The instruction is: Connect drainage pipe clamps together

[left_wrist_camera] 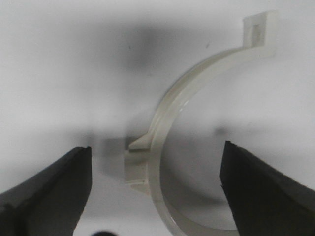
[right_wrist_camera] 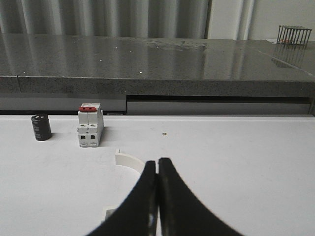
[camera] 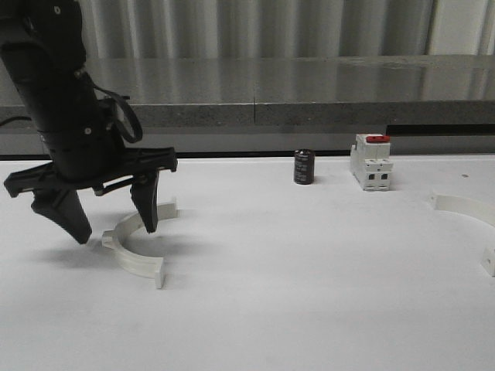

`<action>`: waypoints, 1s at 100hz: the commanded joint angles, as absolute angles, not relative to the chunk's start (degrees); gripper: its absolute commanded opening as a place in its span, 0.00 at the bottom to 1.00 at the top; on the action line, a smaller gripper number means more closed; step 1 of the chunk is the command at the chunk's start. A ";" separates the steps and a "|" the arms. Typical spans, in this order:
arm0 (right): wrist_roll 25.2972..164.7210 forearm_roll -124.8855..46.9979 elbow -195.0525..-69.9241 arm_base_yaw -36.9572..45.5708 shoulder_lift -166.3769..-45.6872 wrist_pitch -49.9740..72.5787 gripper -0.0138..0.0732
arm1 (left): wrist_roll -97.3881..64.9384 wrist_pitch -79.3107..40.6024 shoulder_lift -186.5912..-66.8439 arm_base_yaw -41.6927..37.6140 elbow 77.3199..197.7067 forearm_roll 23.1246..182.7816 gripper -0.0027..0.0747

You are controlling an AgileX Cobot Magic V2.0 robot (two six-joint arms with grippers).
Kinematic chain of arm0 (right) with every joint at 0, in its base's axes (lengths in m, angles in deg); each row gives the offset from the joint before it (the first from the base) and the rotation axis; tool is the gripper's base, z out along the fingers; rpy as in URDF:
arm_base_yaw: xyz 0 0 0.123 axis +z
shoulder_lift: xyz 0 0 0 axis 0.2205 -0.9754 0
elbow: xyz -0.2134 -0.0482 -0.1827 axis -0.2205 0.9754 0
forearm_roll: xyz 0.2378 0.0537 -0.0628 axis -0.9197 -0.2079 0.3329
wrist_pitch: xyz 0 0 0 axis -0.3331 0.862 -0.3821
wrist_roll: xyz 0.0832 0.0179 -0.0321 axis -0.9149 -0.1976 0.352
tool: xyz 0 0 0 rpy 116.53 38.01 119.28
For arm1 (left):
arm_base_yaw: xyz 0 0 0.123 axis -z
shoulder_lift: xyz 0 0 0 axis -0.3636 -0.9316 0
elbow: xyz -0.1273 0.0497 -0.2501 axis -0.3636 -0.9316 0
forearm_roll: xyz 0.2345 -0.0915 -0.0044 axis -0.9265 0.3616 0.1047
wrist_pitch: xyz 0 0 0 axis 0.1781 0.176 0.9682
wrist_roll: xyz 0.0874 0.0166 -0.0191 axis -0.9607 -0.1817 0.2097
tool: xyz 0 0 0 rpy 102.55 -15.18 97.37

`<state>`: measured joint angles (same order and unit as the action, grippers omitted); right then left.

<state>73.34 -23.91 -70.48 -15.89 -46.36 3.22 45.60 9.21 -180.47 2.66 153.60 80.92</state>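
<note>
One white drainage pipe clamp [camera: 138, 259] lies flat on the white table at the left. My left gripper [camera: 114, 232] hangs open just above it, one finger on each side of the arc. In the left wrist view the clamp [left_wrist_camera: 165, 118] curves between the open fingertips [left_wrist_camera: 81, 162], its outer lug toward the left finger, and nothing is gripped. The other clamp [camera: 464, 210] lies at the table's right edge. In the right wrist view my right gripper [right_wrist_camera: 157, 161] is shut with nothing held, and that clamp [right_wrist_camera: 129, 161] lies on the table partly hidden behind its fingers.
A white breaker with a red top [camera: 370, 161] and a small dark cylinder [camera: 304, 167] stand at the back of the table. Behind them runs a grey stone ledge [camera: 309, 85]. The white table [camera: 294, 294] spreads between the two clamps.
</note>
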 commanded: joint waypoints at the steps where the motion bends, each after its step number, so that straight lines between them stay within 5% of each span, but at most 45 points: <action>1: 73.93 -23.91 -71.49 -16.12 -45.94 -1.89 0.08 | 45.68 7.23 -173.71 3.21 154.78 79.86 0.73; 13: 73.93 -23.91 -71.49 -16.12 -45.94 -1.89 0.08 | 45.68 7.60 -168.73 3.21 154.78 75.25 0.56; 31: 73.93 -23.91 -71.49 -16.12 -45.94 -1.89 0.08 | 41.14 8.31 -160.91 3.11 154.40 71.65 0.00; 100: 73.93 -23.91 -71.49 -16.12 -45.94 -1.94 0.08 | 26.12 11.97 -130.38 -10.82 134.27 74.80 0.01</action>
